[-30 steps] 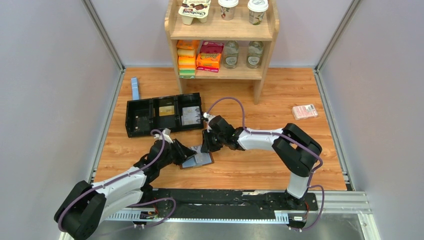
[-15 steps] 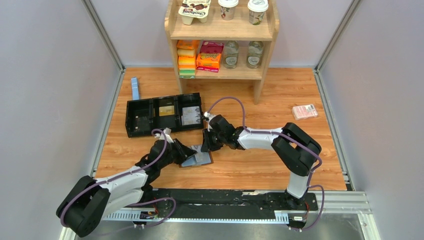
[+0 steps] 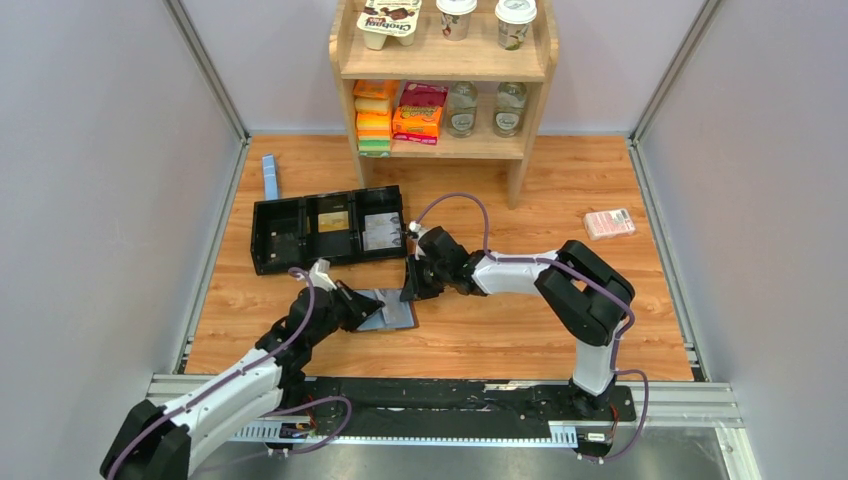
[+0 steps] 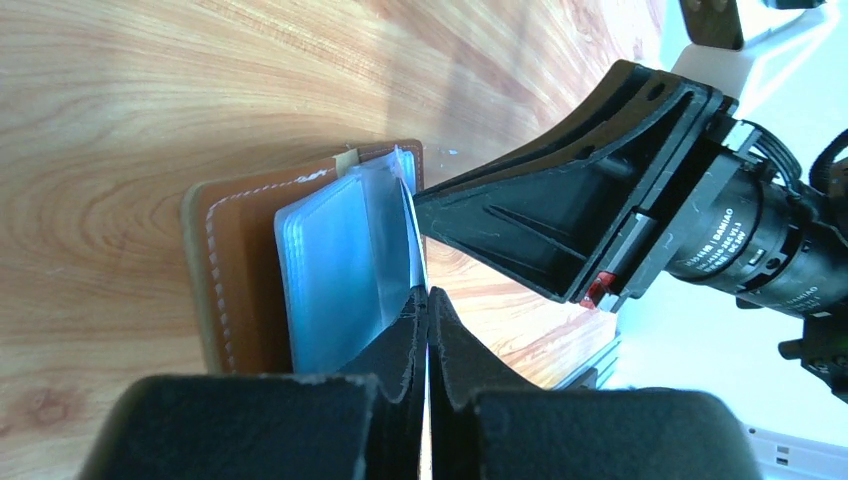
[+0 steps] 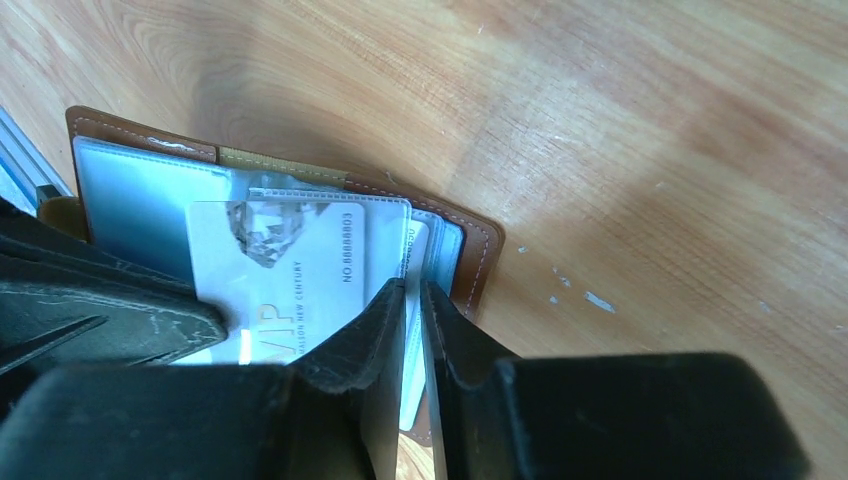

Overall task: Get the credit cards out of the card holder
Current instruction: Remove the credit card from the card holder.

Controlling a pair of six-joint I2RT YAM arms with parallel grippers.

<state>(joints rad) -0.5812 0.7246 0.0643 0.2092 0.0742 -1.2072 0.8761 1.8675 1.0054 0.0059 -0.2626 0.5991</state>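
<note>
The brown card holder (image 3: 402, 318) lies open on the wooden table between both arms, its grey-blue pockets (image 4: 335, 265) facing up. A pale credit card (image 5: 290, 265) printed "VIP" sticks partly out of a pocket. My left gripper (image 4: 427, 292) is shut on that card's edge, which shows edge-on as a thin pale line between the jaws. In the top view the left gripper (image 3: 370, 307) sits at the holder's left side. My right gripper (image 5: 413, 288) pinches the holder's pocket layers at the far edge, its jaws nearly together. A second card (image 5: 418, 240) peeks out behind the first.
A long black compartmented tray (image 3: 325, 230) lies just behind the holder. A wooden shelf (image 3: 440, 70) with food items stands at the back. A pink-red packet (image 3: 609, 223) lies far right and a narrow blue strip (image 3: 270, 176) far left.
My left gripper has closed from partly open onto the card's edge. The left arm has drawn back a little to the left, and the holder has shifted slightly with it.
</note>
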